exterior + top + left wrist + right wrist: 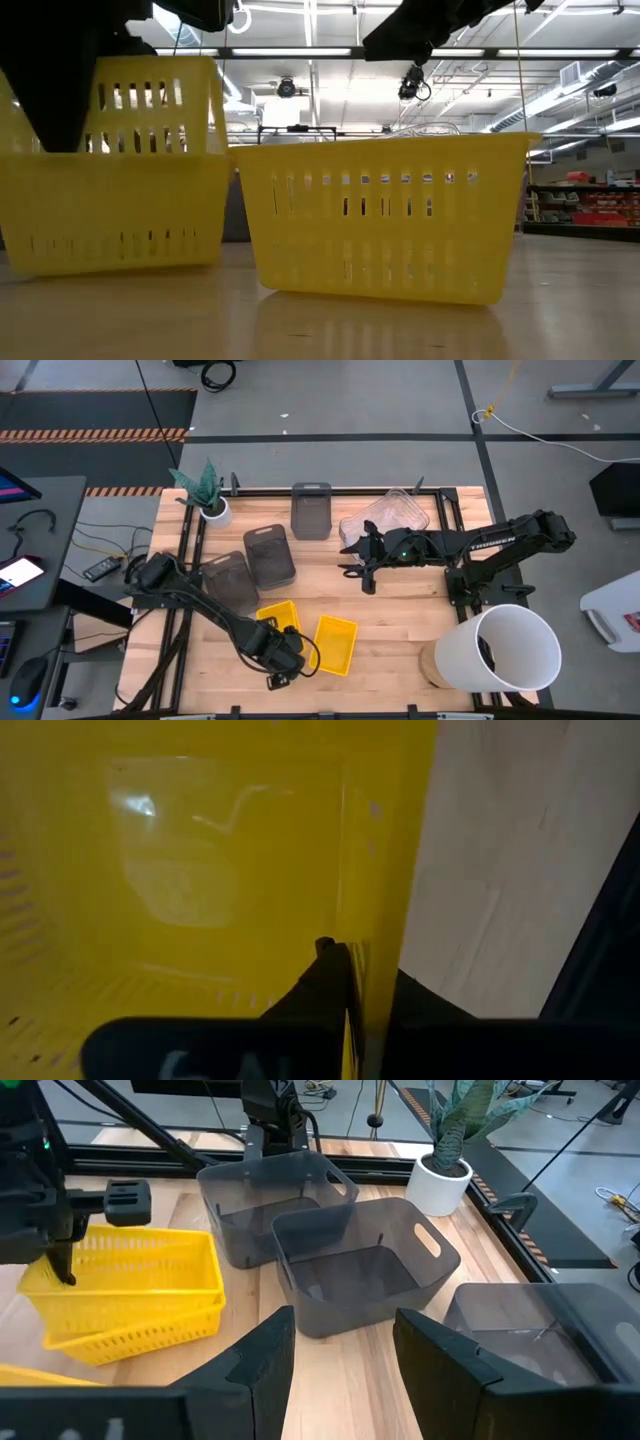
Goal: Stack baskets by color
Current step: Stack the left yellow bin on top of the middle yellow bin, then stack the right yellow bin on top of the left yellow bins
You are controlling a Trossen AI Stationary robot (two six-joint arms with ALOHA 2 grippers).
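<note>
Two yellow baskets sit nested near the table's front: the upper one [135, 1270] stands partly inside the lower one [140, 1330], its rim well above the lower rim. My left gripper [365, 990] is shut on the upper basket's near end. A third yellow basket [336, 644] rests flat on the table just to their right. Three dark grey baskets [269, 555] stand apart farther back. The clear baskets [385, 520] are at the far right. My right gripper [345, 1340] hangs open above the table beside the clear baskets, touching nothing. My left gripper pinches the upper yellow basket's near end wall [385, 935] at the rim, one finger [325, 980] inside the basket and the other outside. The fingers come from above, pointing steeply down. The basket stands partly inside the lower yellow basket, raised above its rim.
A big white bucket [505, 650] stands at the near right corner. A small white plant pot [213, 510] is at the far left. Black rails [440, 495] frame the wooden table. Bare wood lies between the yellow baskets and the bucket.
</note>
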